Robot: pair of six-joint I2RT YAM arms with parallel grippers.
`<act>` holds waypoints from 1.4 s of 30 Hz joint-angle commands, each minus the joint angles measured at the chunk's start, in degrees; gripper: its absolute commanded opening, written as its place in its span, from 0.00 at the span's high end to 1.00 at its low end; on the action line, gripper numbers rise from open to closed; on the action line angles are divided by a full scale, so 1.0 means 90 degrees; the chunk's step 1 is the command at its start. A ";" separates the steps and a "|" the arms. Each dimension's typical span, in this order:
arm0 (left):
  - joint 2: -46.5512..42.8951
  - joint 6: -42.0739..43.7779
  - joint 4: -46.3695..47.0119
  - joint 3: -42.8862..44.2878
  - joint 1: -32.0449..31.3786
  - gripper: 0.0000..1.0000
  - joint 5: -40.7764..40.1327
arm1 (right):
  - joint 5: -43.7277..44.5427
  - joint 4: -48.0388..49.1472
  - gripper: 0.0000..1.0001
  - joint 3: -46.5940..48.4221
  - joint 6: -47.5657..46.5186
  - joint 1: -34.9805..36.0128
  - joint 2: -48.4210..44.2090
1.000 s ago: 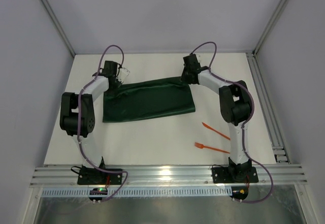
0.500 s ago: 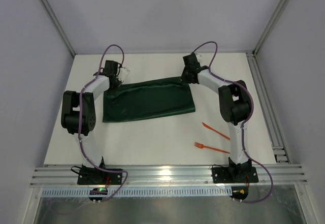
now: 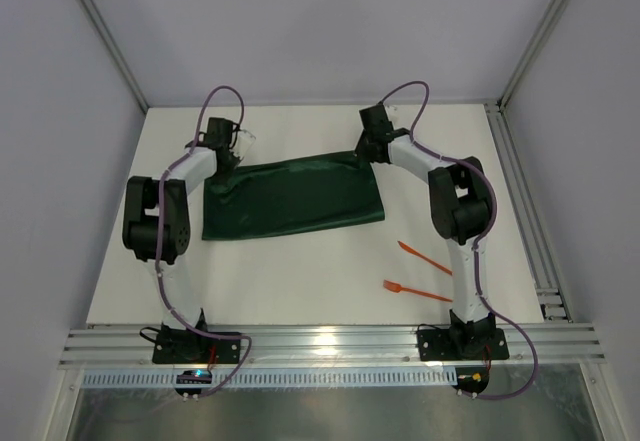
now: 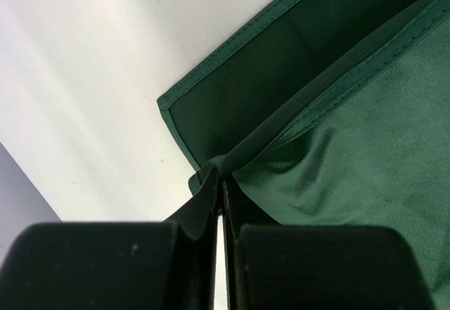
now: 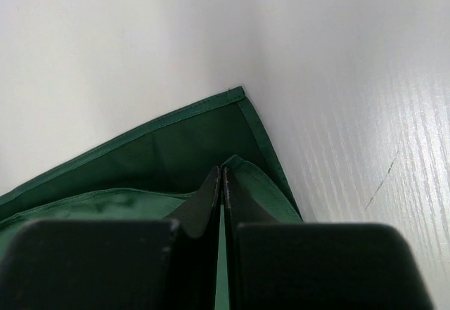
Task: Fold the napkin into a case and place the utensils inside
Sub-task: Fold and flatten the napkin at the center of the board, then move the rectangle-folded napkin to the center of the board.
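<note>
The dark green napkin [image 3: 295, 198] lies doubled over as a wide band across the middle of the table; no case is in view. My left gripper [image 3: 232, 156] is at its far left corner, shut on the top layer's hem [image 4: 220, 180], with the lower layer [image 4: 232, 85] showing beyond it. My right gripper [image 3: 365, 156] is at the far right corner, shut on the top layer's corner [image 5: 222, 171]. The utensils lie apart from the cloth at the near right: an orange fork [image 3: 415, 290] and a second orange piece [image 3: 425, 259].
White table [image 3: 300, 271] with metal rails along the near edge [image 3: 330, 346] and right side [image 3: 525, 211]. Grey walls stand close on the left, far and right sides. Both arm bases are bolted at the near edge.
Both arms have crept slightly toward the far side, corners still pinched. The napkin's outline is almost the same, and the utensils have not moved.
</note>
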 commanded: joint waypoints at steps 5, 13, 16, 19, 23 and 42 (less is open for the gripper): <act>0.0123 -0.0151 0.0305 0.0299 0.0092 0.98 -0.0179 | 0.0239 0.0220 0.96 0.0260 0.0245 -0.0020 0.0080; 0.0221 -0.0210 0.0403 0.0465 0.0102 0.61 -0.0247 | -0.0034 0.0084 0.65 0.0602 0.0216 -0.0088 0.0344; 0.0114 -0.0278 0.0296 0.0611 0.0190 0.57 -0.0199 | -0.0044 0.0181 0.59 0.0612 -0.0047 -0.0089 0.0159; -0.0091 -0.0482 -0.0055 0.0796 0.0413 0.55 0.0064 | -0.0025 0.0172 0.53 0.0670 -0.0457 -0.0089 -0.0115; -0.0530 -0.0804 -0.0670 0.0739 0.0747 0.53 0.0727 | -0.0054 -0.0140 0.49 0.0477 -0.1111 -0.0089 -0.0573; -0.1900 -0.1068 -0.1902 -0.1684 0.1479 0.38 0.2301 | -0.1665 -0.0142 0.34 -0.4153 -0.1376 -0.0098 -0.3260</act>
